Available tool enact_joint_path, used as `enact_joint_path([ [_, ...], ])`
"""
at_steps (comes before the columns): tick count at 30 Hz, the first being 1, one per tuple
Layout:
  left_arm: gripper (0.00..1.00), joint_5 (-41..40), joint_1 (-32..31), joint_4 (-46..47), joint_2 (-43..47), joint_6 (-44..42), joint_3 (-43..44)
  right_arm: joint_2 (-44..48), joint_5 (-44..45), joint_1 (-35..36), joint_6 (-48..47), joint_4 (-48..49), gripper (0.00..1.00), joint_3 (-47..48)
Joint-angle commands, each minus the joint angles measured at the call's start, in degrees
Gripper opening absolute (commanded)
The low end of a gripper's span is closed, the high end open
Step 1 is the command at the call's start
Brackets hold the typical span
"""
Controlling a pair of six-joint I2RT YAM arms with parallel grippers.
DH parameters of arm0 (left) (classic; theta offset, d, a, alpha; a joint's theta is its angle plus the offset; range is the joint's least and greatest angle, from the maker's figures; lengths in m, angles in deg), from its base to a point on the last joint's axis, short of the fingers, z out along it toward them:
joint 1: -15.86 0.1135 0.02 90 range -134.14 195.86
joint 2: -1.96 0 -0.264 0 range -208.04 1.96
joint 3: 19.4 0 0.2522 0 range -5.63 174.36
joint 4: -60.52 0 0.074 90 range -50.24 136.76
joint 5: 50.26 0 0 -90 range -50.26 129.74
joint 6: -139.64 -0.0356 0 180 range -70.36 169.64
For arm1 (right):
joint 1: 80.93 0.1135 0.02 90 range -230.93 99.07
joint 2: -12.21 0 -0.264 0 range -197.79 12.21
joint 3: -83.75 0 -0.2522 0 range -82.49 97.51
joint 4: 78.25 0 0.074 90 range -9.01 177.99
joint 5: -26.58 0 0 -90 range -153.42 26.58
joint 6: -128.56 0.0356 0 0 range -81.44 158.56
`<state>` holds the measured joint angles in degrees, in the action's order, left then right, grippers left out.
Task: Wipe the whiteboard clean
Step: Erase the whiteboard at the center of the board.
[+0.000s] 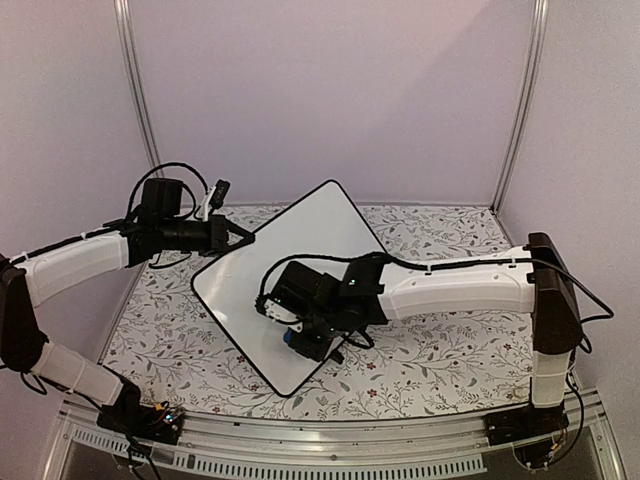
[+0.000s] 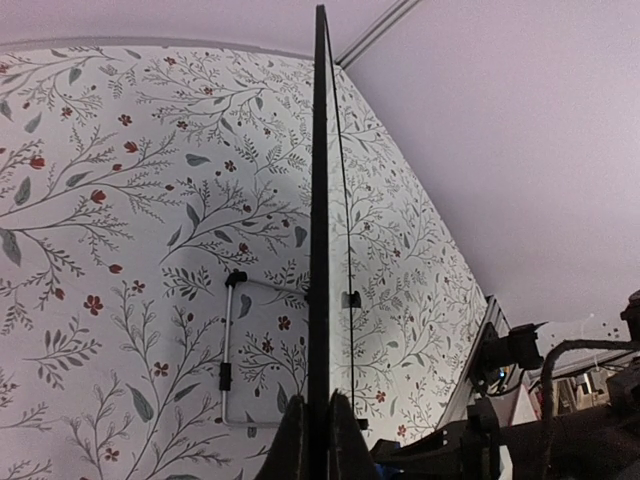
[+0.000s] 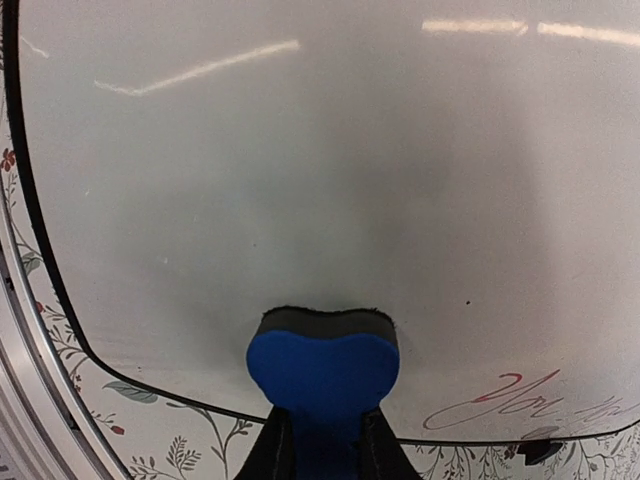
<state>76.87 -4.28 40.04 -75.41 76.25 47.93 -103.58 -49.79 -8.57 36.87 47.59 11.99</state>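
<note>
The right gripper's [image 3: 322, 432] jaws are clamped tight on a blue eraser block [image 3: 322, 368] with a dark felt strip along its far face. That felt face is pressed to the large white rectangular whiteboard with a thin black rim [image 3: 300, 180]. The fingers themselves are mostly cut off at the bottom of the wrist view, and from above the wrist hides them.

The left gripper's [image 2: 318, 442] jaws are closed on the board's rim partway along its upper-left edge. We see only their tips, with the board edge-on between them.

The whiteboard sits diamond-wise on the floral-patterned tablecloth [image 1: 430, 350], between the two arms. We cannot tell how steeply it leans. On its back side a thin wire frame with small black fittings [image 2: 230, 350] shows, partly hidden by the edge.

Near the board's rim, beside the eraser, runs looping red and dark handwriting [image 3: 500, 398]. It is cut off at the frame's edge and unreadable.
</note>
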Motion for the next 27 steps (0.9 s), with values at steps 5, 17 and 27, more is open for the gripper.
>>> enact_joint_path([
  [5,0.00,-3.1,1.0,-0.3,0.1,0.0,-0.7,-1.3,-0.2,-1.4,1.4,-8.8,0.08,-4.7],
  [17,0.00,-3.0,1.1,-0.4,-0.1,0.1,-0.7,-0.8,0.0,-3.2,4.2,-11.5,0.08,-7.0],
  [27,0.00,-3.0,1.1,-0.3,-0.1,0.0,-0.7,-0.7,3.1,-3.3,3.4,-5.9,0.07,-2.7],
])
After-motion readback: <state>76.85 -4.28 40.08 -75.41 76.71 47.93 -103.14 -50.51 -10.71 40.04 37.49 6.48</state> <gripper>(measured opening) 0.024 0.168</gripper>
